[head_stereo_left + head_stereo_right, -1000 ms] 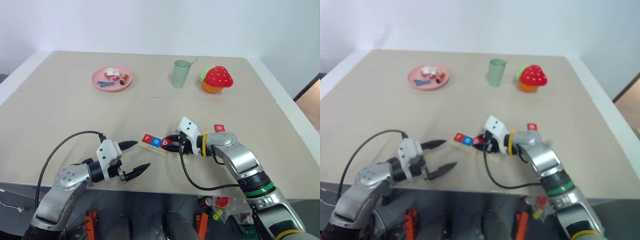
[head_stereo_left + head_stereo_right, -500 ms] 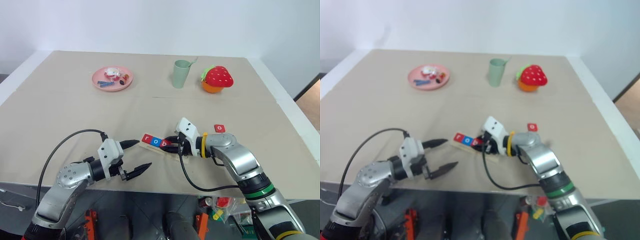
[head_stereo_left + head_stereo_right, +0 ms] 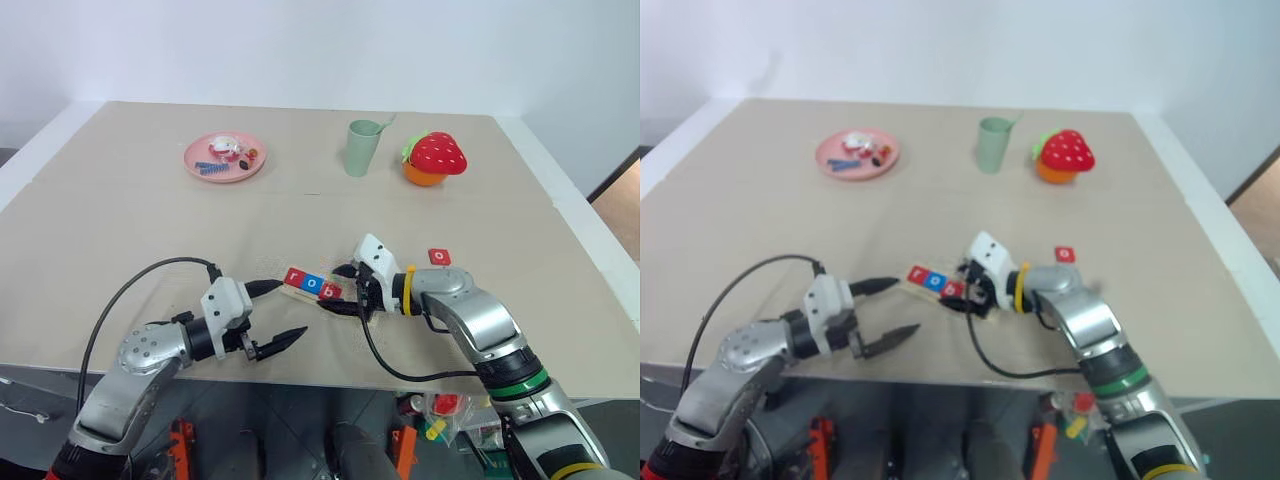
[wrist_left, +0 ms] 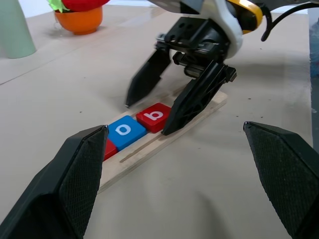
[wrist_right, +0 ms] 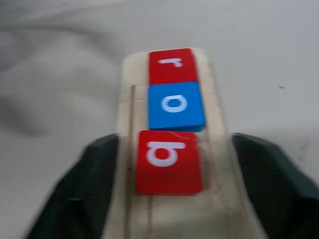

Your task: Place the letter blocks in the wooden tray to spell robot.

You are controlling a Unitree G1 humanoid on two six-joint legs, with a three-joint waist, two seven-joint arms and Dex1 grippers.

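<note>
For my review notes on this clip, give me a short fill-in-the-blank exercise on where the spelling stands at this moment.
1. The wooden tray holds ___ letter blocks.
2. The block between the red r block and the red b block is coloured ___.
3. The right gripper straddles the b block with its fingers ___.
4. One more red block lies on the table, on the robot's ___ side of the tray.

Missing words: three; blue; open; right

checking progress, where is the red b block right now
In the left wrist view, the red b block lies in the wooden tray, third after the blue o block, between the open right gripper's fingers.
</note>
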